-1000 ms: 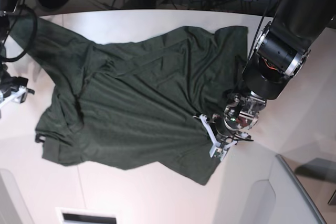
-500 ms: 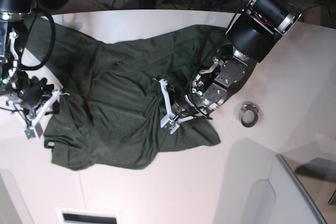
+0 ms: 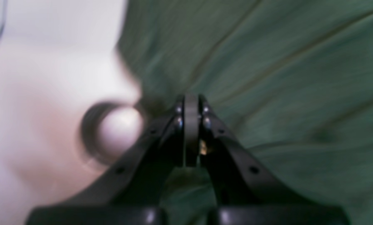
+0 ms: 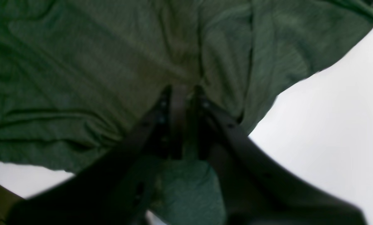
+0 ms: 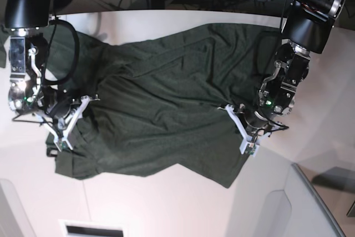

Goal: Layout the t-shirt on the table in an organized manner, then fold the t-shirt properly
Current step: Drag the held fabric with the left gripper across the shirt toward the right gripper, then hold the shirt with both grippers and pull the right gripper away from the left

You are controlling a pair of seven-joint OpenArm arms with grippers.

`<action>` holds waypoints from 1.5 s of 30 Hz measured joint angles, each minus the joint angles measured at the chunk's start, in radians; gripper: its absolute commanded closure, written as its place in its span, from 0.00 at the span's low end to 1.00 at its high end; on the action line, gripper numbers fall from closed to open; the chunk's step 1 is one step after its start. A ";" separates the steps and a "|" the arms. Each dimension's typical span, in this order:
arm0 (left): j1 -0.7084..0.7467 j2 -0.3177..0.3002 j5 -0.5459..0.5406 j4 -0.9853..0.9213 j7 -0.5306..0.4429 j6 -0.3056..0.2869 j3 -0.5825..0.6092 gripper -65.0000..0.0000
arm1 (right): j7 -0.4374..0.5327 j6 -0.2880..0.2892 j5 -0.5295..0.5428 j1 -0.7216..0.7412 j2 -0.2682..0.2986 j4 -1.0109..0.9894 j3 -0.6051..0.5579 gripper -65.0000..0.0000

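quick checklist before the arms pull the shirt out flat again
1. Left gripper shut on the t-shirt edge: ok, jaws closed with cloth bunched at the tips.
2. Right gripper holding cloth: ok, jaws pinch a fold.
3. Shirt lying flat: not ok, wrinkled and skewed.
4. Sleeves and collar laid out: cannot tell, folds hide them.
5. Shirt fully on the table: cannot tell, its far edge reaches the table's rim.
6. Metal ring clear of the cloth: not ok, it touches the edge.

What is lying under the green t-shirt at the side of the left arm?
In the left wrist view, a small metal ring lies on the white table, beside the t-shirt edge, near the left claw. Anything further under the cloth is covered.
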 measured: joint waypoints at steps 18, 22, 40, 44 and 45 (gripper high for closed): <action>0.248 0.031 -0.001 0.227 0.129 0.003 0.003 1.00 | 0.195 -0.258 0.006 0.213 0.049 -0.288 -0.377 0.57; 0.262 0.008 0.005 0.185 0.121 0.003 -0.002 1.00 | 0.238 -0.342 0.002 0.277 0.047 -0.412 -0.443 0.57; 0.283 0.003 0.004 0.157 0.081 0.005 -0.003 1.00 | 0.289 -0.438 0.002 0.327 0.024 -0.600 -0.459 0.96; 0.280 0.003 -0.004 0.137 0.060 0.002 -0.005 1.00 | 0.287 -0.443 0.003 0.309 0.072 -0.550 -0.459 1.00; 0.281 0.004 -0.004 0.134 0.055 0.002 -0.005 1.00 | 0.286 -0.447 0.000 0.299 0.088 -0.523 -0.458 1.00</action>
